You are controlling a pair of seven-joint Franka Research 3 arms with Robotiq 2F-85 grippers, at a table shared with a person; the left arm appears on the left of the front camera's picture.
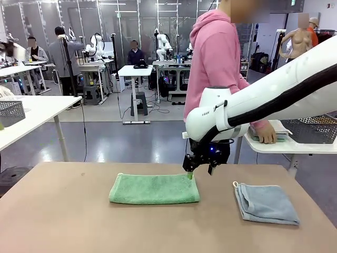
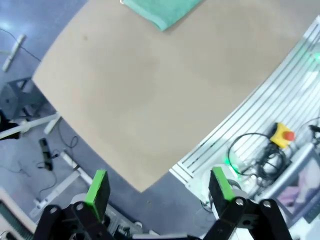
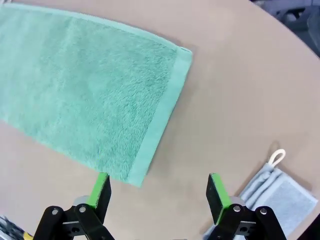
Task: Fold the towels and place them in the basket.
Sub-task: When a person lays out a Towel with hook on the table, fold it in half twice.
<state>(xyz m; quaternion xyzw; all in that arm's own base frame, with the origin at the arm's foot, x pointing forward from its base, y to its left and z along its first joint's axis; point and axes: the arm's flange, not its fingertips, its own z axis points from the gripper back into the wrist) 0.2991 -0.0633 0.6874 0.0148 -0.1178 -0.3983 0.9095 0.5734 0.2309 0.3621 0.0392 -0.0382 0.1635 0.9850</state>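
Front view: right gripper (image 1: 199, 171), jaws spread and empty, hangs at the green towel's (image 1: 154, 188) far right corner; blue-grey towel (image 1: 266, 203) lies apart on the surface (image 1: 63, 211). Left gripper (image 2: 160, 192) is likewise spread.

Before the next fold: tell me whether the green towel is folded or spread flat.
Folded. The green towel lies as a narrow doubled strip with a rounded, thick front edge.

Bare table (image 1: 63, 211) lies left of the green towel (image 1: 154, 188).
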